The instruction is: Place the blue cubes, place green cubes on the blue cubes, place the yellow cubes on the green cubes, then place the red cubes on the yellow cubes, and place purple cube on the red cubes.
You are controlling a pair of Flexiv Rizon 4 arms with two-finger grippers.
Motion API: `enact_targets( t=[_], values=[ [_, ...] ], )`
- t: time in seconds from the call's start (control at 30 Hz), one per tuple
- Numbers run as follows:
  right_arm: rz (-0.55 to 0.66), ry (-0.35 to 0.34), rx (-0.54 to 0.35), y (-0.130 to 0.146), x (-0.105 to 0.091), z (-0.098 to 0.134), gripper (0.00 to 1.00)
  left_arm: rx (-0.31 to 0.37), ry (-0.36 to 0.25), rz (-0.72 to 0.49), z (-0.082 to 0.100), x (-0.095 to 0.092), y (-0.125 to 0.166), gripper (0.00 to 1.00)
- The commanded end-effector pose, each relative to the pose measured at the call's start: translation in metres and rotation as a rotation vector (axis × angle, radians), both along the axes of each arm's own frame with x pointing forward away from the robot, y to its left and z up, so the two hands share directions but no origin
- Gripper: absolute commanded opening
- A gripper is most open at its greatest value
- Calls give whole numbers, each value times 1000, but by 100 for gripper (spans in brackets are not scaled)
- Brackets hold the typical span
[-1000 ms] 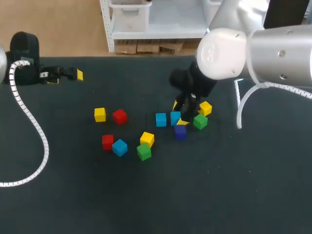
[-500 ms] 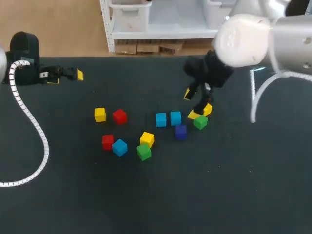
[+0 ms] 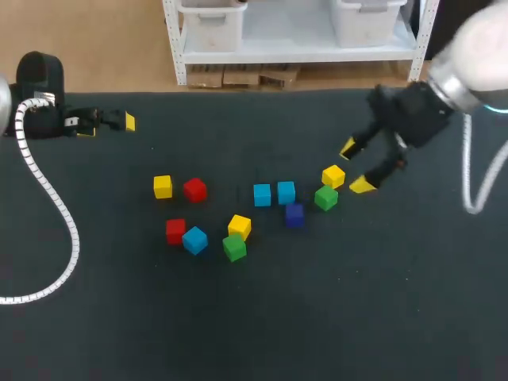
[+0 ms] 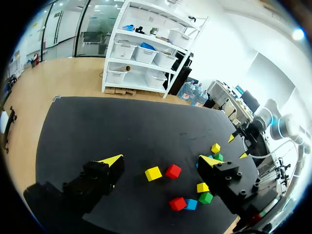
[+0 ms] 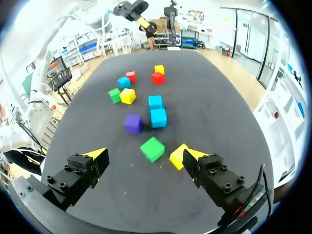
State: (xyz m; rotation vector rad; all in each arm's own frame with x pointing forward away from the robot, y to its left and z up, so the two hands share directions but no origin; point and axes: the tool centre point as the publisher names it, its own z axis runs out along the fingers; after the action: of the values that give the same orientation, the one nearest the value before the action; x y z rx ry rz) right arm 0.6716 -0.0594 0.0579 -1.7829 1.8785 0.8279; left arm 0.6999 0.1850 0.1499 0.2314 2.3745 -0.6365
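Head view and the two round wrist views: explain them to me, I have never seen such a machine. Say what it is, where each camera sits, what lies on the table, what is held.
This is a robot with two arms at a black table. The head view looks down from above; each round view comes from a camera on one arm's wrist. The left gripper and right gripper, two-fingered claws with yellow tips, are both open and hold nothing. Loose on the table lie three small blue cubes, two green cubes, three yellow cubes, two red cubes and one purple cube, none stacked.
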Motion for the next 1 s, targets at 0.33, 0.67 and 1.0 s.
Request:
enact_targets(
  t=[0.33, 0.67, 1.0],
  values=[
    [-64, -56, 83, -42, -44, 10, 100, 0, 0, 0, 0, 0, 0, 100],
    [-14, -6, 45, -44, -50, 21, 100, 0, 0, 0, 0, 0, 0, 100],
    [-14, -6, 45, -44, -50, 21, 100, 0, 0, 0, 0, 0, 0, 100]
  ],
)
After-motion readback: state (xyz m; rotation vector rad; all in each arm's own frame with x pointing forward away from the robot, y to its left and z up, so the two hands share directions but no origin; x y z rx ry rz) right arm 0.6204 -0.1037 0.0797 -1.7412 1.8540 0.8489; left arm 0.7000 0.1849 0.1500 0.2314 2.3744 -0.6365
